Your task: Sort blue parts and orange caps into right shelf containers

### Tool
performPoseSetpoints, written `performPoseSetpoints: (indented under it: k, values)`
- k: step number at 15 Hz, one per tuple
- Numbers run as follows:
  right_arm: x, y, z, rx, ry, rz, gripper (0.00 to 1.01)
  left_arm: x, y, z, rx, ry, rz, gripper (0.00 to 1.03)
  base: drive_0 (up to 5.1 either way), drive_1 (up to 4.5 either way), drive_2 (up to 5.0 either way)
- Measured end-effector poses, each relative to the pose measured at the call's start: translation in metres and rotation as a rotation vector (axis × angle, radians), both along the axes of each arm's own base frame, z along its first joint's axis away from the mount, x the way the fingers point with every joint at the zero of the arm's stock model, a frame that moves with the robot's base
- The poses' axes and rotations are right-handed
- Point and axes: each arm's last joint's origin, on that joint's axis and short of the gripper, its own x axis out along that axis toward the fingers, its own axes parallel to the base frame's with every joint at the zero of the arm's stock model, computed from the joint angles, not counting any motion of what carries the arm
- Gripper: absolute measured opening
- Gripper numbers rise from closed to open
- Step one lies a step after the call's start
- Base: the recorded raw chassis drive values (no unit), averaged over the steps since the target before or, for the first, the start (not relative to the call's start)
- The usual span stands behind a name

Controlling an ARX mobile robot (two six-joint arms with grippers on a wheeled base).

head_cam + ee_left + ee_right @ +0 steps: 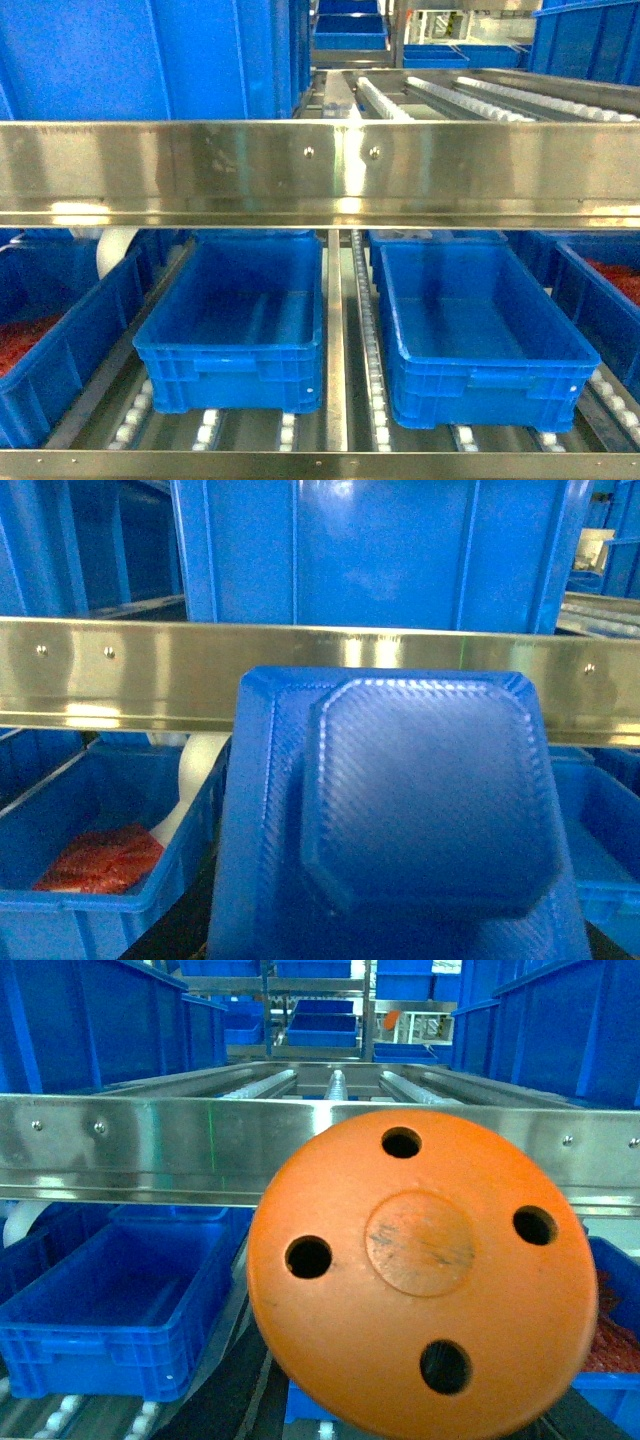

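We stood before a stainless-steel shelf (340, 170) in a storeroom stacked with blue bins, its lower tier lined with white rollers (375, 390). Two empty containers sat there side by side: a left container (235, 330) and a right container (480, 335), apart across a roller track. Neither hand appeared in the head view. In the left wrist view a blue part (420, 810), a textured piece with a raised octagonal face, filled the frame just ahead of our left hand; we judged that hand to be holding it, though no fingers showed, with its jaws a little under half open. In the right wrist view an orange cap (425, 1275), a disc with four holes, sat just as close ahead of our right hand, presumably held, its spread about the same.

The front rail crossed above and beyond both hands, and we judged it the main hazard: a reach started too high would knock a piece against its lower edge and could jar it loose. The gap beneath looked ample. To the far left of our left hand, a bin held red material (100, 860); drifting there would misplace the part.
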Motion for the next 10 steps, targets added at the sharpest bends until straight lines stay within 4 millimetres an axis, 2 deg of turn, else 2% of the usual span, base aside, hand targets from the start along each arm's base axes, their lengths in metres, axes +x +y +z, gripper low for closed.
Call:
performPoseSetpoints:
  k: [10]
  values:
    - [0.0,0.0,0.0,0.0,0.0,-0.001,0.41,0.0,0.0,-0.0002,0.0,0.002,-0.002,0.43,0.0,0.0,0.0]
